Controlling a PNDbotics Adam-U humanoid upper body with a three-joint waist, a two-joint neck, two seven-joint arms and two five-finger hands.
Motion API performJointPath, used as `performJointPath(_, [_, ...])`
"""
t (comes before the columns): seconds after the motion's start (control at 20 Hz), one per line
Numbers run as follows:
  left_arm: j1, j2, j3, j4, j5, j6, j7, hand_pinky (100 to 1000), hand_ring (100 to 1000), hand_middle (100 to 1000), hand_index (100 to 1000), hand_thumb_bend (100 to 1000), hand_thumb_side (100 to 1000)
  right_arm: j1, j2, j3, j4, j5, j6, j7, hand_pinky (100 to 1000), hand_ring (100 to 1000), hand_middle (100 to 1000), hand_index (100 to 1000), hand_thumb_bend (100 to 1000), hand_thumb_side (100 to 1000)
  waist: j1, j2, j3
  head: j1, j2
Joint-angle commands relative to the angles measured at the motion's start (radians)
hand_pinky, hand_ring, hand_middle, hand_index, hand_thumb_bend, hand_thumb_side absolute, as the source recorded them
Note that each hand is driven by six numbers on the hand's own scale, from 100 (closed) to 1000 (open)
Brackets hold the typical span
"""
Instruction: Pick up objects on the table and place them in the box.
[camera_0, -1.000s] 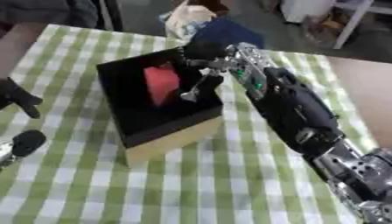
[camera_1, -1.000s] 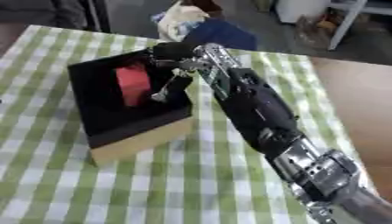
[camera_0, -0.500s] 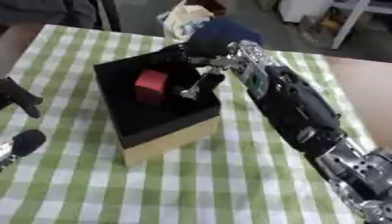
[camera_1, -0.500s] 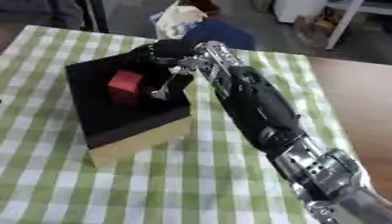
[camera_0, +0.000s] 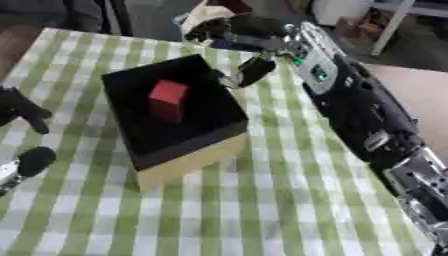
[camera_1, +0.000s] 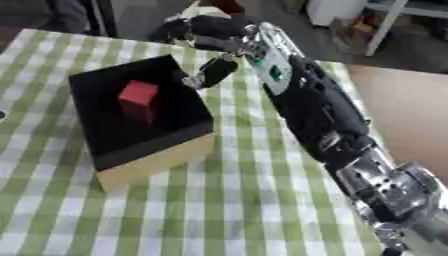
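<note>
A black box (camera_0: 175, 150) with pale wooden sides is seen on the bench (camera_0: 289, 200), which is covered by a green and white checked cloth. The box is set askew, nearer the left side of the bench than the right. A red block (camera_0: 168, 100) is lying inside it, in the middle of the dark interior, tilted slightly.

The right hand (camera_0: 249, 42) is held above the far part of the bench, just beyond the box's far right corner. Its fingers (camera_0: 254, 70) are spread open and pointing left, nearly level, and nothing is held in them; one dark fingertip is seen close to the box's rim, though contact cannot be judged. The right arm, black with silver joints and a small green mark on its side, is stretched from the near right corner across the right half of the bench.

The left hand (camera_0: 19, 109) is seen at the left edge of the bench, dark fingers spread and holding nothing. Below it, a dark rounded part (camera_0: 33, 161) on a silver stem is seen at the same edge.

Beyond the far edge, a white and dark bundle (camera_0: 210, 15), a grey floor and white furniture legs (camera_0: 394, 20) are visible. A bare tan surface (camera_1: 402, 110) lies along the right of the cloth.
</note>
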Motion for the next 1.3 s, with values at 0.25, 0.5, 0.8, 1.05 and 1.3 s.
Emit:
performJointPath(0.25, [-0.002,0.031,0.018,-0.011,-0.013,0.001,0.012,686,458,415,564,723,422,0.047,-0.193,-0.011,-0.217,-0.097,-0.012,0.005,815,868,931,977,274,506,0.003,-0.015,-0.036,0.029,-0.016])
performJointPath(0.5, [0.0,0.035,0.023,-0.012,-0.018,0.001,0.016,686,458,415,564,722,422,0.121,-0.283,-0.018,-0.279,-0.141,-0.032,-0.03,821,872,935,975,243,549,0.003,-0.011,-0.056,0.038,-0.024])
performJointPath(0.8, [0.005,0.037,0.027,-0.01,-0.021,0.002,0.018,687,458,419,564,722,423,0.201,-0.364,-0.032,-0.34,-0.173,-0.043,-0.045,821,876,944,974,267,573,0.006,-0.007,-0.075,0.049,-0.027])
performJointPath(1.05, [0.005,0.036,0.029,-0.01,-0.023,0.002,0.019,687,458,425,564,720,422,0.249,-0.4,-0.044,-0.373,-0.165,-0.036,-0.071,820,877,947,975,276,570,0.006,-0.007,-0.083,0.051,-0.029])
performJointPath(1.3, [0.008,0.036,0.031,-0.008,-0.024,0.003,0.02,687,457,426,563,720,422,0.279,-0.42,-0.053,-0.386,-0.154,-0.028,-0.091,820,877,949,975,275,573,0.006,-0.007,-0.089,0.048,-0.029])
